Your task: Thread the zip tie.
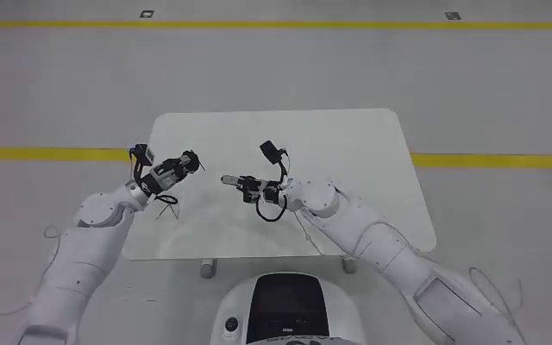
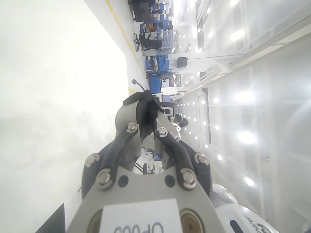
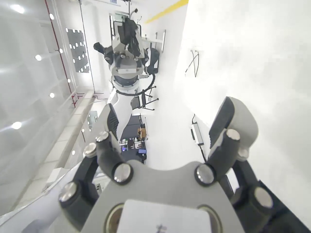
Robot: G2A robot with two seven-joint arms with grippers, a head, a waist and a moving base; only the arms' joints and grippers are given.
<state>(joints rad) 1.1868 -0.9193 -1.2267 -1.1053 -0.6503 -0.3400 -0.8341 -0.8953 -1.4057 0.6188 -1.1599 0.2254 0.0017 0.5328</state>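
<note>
Left claw [image 2: 145, 98] was pinched shut, dark-wrapped fingertips [image 2: 132, 99] pressed together on a thin black zip tie [image 2: 136, 85]. The tie stuck out past the tips, a small blocky end farthest out. How much of it sat inside the grip was hidden.

Top view: left claw [image 1: 185, 161] was raised over the surface's [image 1: 345, 155] left part, pointing toward the middle.

Right claw [image 3: 168, 109] was wide open, both pads [image 3: 220, 120] well apart, nothing between them. In the top view it [image 1: 228, 180] sat near the middle of the surface, pointing at the left claw, a clear gap between the two. The right wrist view looked straight at the left claw [image 3: 128, 29], with the tie's end [image 3: 134, 11] poking out of it.

Loose ties [image 3: 193, 62]: thin black strips lay crossed on the white surface, apart from both claws. In the top view they [image 1: 166, 203] were near the front left edge, just beside the left forearm.
</note>
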